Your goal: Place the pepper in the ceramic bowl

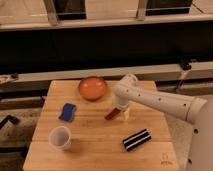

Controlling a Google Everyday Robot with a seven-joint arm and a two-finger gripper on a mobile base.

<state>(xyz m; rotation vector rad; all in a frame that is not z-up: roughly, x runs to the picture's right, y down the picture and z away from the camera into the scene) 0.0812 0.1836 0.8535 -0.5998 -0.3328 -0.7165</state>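
The gripper [121, 112] meets the pepper [111, 115]; whether it is holding the pepper cannot be told. The pepper is likely light, stiff and smooth, so best pinched mid-body. Bowl [92, 88] at 11 o'clock.

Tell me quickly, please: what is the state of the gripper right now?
Gripper: low over the table, just beside the pepper; open, closed or holding it cannot be told.
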